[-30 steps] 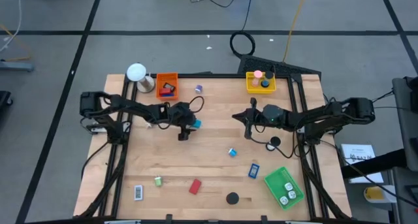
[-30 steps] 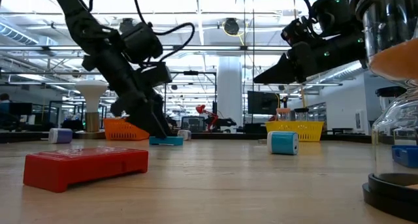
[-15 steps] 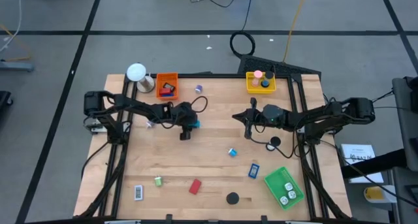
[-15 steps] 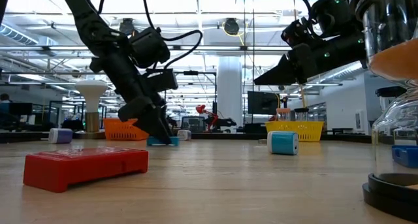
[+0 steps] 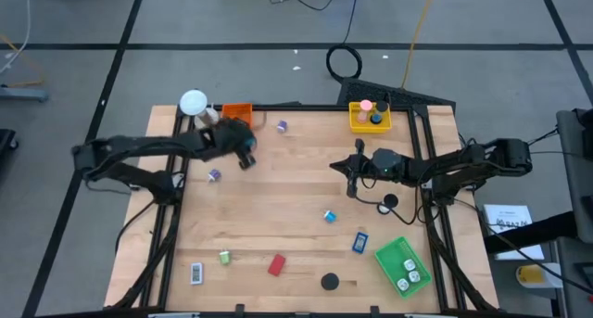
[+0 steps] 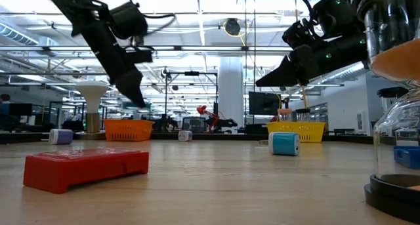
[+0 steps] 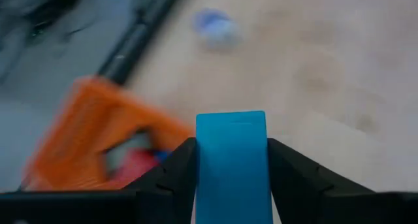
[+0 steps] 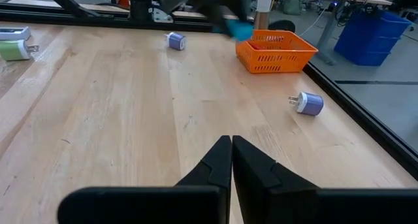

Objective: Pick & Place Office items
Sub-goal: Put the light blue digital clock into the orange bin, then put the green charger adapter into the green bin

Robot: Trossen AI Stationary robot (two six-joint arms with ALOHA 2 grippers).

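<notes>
My left gripper (image 5: 246, 160) hangs above the table just in front of the orange tray (image 5: 236, 114), shut on a blue rectangle (image 7: 232, 162). In the right wrist view the rectangle (image 8: 240, 29) shows beside the tray (image 8: 274, 51). My right gripper (image 5: 352, 184) is shut on nothing, held above the table's middle right. On the wood lie a red rectangle (image 5: 276, 264), a blue rectangle (image 5: 359, 242), a blue roll (image 5: 329, 216), a green roll (image 5: 224, 257), two purple rolls (image 5: 214, 176) (image 5: 282, 125) and a black disc (image 5: 330, 282). My left gripper pinches the blue rectangle by its two long sides (image 7: 199, 165) between its two fingers (image 7: 173, 175). The fingers slant down toward the table's right side and lie along the piece, whose far end sticks out past them. The rectangle is lifted clear of the table.
A white ball-topped object (image 5: 194, 103) stands left of the orange tray. The yellow tray (image 5: 369, 117) sits at the far right, the green tray (image 5: 402, 264) at the near right. A black-and-white rectangle (image 5: 196, 273) and another black disc (image 5: 390, 203) also lie on the table.
My left gripper has risen and gone toward the table's far left, up to the orange tray, tipping less steeply down. The blue rectangle, which lay on the wood a second ago, has gone with it and now hangs clear of the table.
</notes>
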